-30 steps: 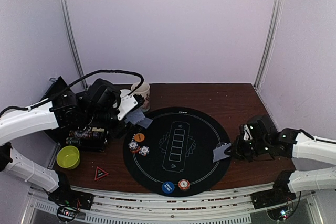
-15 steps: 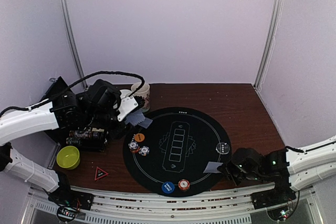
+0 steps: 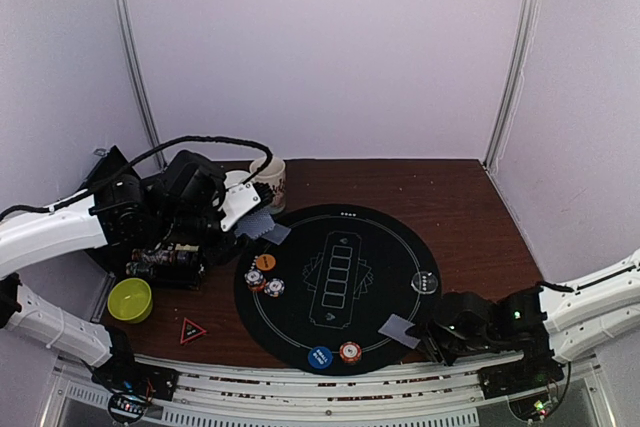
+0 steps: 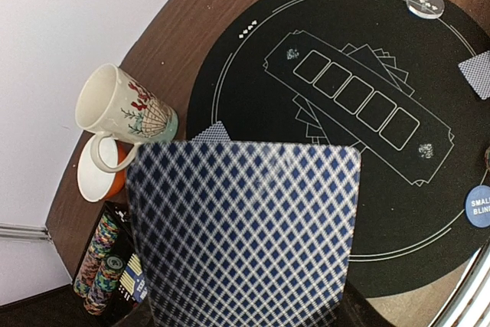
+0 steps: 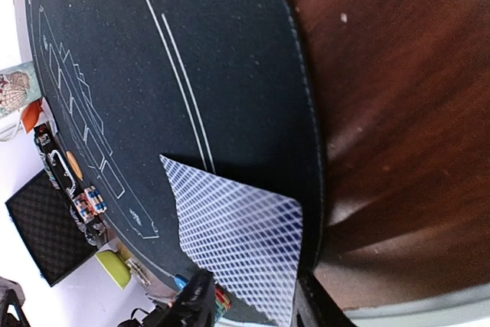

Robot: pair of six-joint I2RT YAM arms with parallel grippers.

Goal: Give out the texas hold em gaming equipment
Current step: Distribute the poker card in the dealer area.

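As the right end effector [image 5: 249, 304] sits low at the near right rim of the round mat [image 3: 390, 247], the step in hand looks like dealing a card to that seat. Its fingers stand apart, with the near end of the dealt card [image 3: 398, 328] lying between them, apparently let go rather than pinched. That card lies flat and back-up on the mat, just inside the edge and near the clear disc [image 3: 427, 282]. Its long axis seems to run from the fingers in toward the mat's middle, though the near end is hidden. The next move calls for a clean lift away without dragging the card off the rim. Across the tabletop, the left end effector [image 3: 245, 212] pinches a held card [image 4: 245, 227], patterned back facing its camera, above the mat's left side.
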